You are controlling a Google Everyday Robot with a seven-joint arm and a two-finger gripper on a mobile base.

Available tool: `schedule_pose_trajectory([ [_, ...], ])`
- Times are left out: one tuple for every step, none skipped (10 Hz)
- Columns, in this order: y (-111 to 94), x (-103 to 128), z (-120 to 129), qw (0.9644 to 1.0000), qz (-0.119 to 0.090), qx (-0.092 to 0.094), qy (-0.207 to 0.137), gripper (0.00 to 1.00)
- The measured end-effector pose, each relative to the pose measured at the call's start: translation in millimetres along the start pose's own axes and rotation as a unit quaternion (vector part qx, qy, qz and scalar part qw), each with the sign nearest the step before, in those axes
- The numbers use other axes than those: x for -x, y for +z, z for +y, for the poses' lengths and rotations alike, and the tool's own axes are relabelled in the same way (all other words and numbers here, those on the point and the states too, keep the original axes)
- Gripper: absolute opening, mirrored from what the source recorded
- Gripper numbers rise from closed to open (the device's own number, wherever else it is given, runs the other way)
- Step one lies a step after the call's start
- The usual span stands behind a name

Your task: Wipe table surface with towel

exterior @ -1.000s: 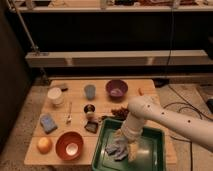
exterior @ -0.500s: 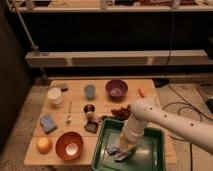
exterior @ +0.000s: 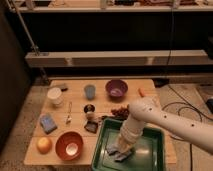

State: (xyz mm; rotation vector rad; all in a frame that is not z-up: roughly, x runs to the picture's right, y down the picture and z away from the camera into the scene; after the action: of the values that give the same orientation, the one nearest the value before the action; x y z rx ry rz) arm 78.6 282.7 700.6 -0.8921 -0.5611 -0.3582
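The grey-blue towel (exterior: 116, 151) lies bunched on the floor of the green tray (exterior: 156, 134) at the front right of the table surface (exterior: 102, 102). My white arm comes in from the right and bends down into the tray. The gripper (exterior: 121, 150) is pressed onto the towel, shut on the cloth, and its wrist hides part of the towel.
On the table stand a purple bowl (exterior: 116, 88), a blue cup (exterior: 89, 91), a white cup (exterior: 55, 95), a blue sponge (exterior: 48, 123), an orange fruit (exterior: 44, 145), a red bowl (exterior: 69, 145), a small dark can (exterior: 89, 109) and a spoon (exterior: 69, 114). Shelving rises behind; cables lie right.
The gripper has shut on the towel, which now looks more gathered under it. The other objects have not moved.
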Motion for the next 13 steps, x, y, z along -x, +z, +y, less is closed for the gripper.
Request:
schedule_pose_trajectory([
  [-1,3,-1,1.0,0.002,-0.002,-0.004,0.0],
  [-7,7,-2,0.9999,0.005,-0.011,-0.009,0.0],
  [-16,13,-1,0.9997,0.008,-0.017,-0.014,0.0],
  [-26,19,1,0.9995,0.012,-0.024,-0.019,0.02],
  [-40,28,3,0.9991,0.019,-0.029,-0.025,0.1],
  [-52,36,6,0.9987,0.025,-0.033,-0.03,0.22],
  [-57,41,7,0.9985,0.027,-0.034,-0.032,0.32],
  [-59,41,8,0.9985,0.029,-0.034,-0.031,0.42],
  [-57,37,9,0.9987,0.027,-0.034,-0.027,0.52],
  [-53,31,9,0.9989,0.026,-0.031,-0.022,0.62],
  [-51,26,9,0.9991,0.025,-0.029,-0.019,0.66],
  [-47,19,8,0.9994,0.024,-0.024,-0.011,0.66],
  [-44,12,7,0.9995,0.023,-0.021,-0.004,0.66],
])
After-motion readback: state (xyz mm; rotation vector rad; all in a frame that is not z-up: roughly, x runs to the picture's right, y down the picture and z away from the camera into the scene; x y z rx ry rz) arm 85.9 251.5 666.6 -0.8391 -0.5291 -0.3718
